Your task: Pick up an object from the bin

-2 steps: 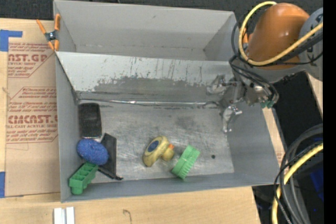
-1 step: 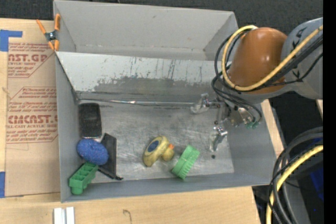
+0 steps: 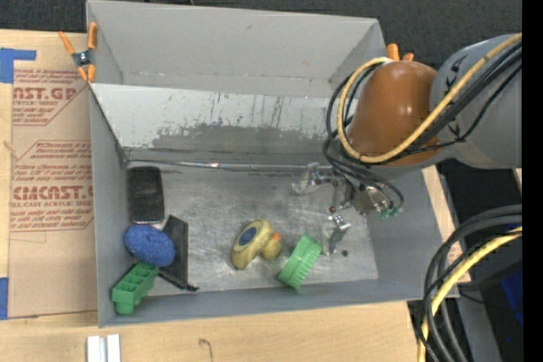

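Observation:
My gripper (image 3: 339, 222) hangs low over the right part of the bin floor, below the orange cover on the wrist. A green brush-like piece (image 3: 299, 261) lies just below and left of it, near the front wall. Further left lies a yellow object with a blue round face (image 3: 254, 243), touching nothing else. Nothing is visible in the gripper.
At the bin's left end lie a black block (image 3: 145, 192), a blue ball-like sponge (image 3: 150, 243), a flat black piece (image 3: 176, 260) and a green toy brick (image 3: 133, 286). The arm and its cables cover part of the bin's right wall.

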`<state>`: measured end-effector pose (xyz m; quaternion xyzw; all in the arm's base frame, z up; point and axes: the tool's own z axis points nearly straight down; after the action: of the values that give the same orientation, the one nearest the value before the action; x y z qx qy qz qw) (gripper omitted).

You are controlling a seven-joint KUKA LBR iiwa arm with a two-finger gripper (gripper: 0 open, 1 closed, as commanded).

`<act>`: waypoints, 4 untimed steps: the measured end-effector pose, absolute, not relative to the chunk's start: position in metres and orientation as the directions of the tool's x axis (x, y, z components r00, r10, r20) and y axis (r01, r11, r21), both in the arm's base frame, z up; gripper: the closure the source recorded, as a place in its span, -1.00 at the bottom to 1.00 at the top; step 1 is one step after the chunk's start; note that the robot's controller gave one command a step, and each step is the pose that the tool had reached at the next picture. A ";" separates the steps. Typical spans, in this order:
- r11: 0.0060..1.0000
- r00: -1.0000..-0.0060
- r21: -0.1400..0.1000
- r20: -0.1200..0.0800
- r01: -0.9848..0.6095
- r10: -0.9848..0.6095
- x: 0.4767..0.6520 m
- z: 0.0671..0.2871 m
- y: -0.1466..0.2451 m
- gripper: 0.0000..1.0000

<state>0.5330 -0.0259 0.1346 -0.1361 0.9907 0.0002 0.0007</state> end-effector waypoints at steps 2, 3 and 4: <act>0.701 -0.701 -0.006 0.004 -0.714 -0.714 0.545 0.076 0.059 1.00; 0.701 -0.701 -0.006 0.004 -0.713 -0.713 0.545 0.076 0.059 1.00; 0.701 -0.701 -0.004 0.004 -0.713 -0.713 0.545 0.077 0.059 1.00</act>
<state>0.5447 0.0592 0.0769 -0.3865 0.9223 -0.0027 -0.0009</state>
